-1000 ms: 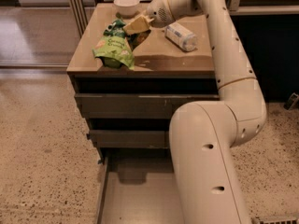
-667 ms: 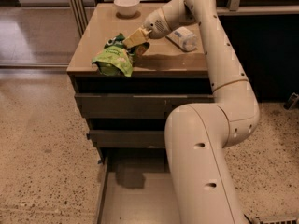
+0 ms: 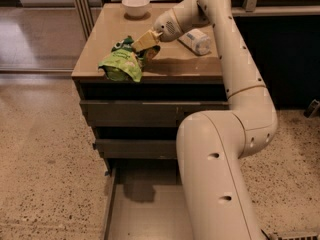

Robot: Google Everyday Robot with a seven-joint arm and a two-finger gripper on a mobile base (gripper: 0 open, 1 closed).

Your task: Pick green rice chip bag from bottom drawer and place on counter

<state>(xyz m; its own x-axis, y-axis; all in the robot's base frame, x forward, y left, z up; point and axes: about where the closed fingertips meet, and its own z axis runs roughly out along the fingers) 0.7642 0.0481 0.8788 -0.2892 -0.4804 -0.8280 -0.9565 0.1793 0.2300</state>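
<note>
Camera view: the green bag (image 3: 122, 64) lies on the counter (image 3: 170, 66) near its front left edge, out of the open bottom drawer (image 3: 145, 219) below; the gripper (image 3: 145, 40) sits at the bag's upper right end, touching it; whether it is clamped on the bag or apart I cannot tell; a bottle (image 3: 196, 40) and a bowl (image 3: 136, 5) are behind. The placing step looks nearly finished; next calls for a sure release and a clean lift away without dragging the bag over the edge.

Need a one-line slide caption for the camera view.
End effector at the green rice chip bag on the counter; bottom drawer open below.
</note>
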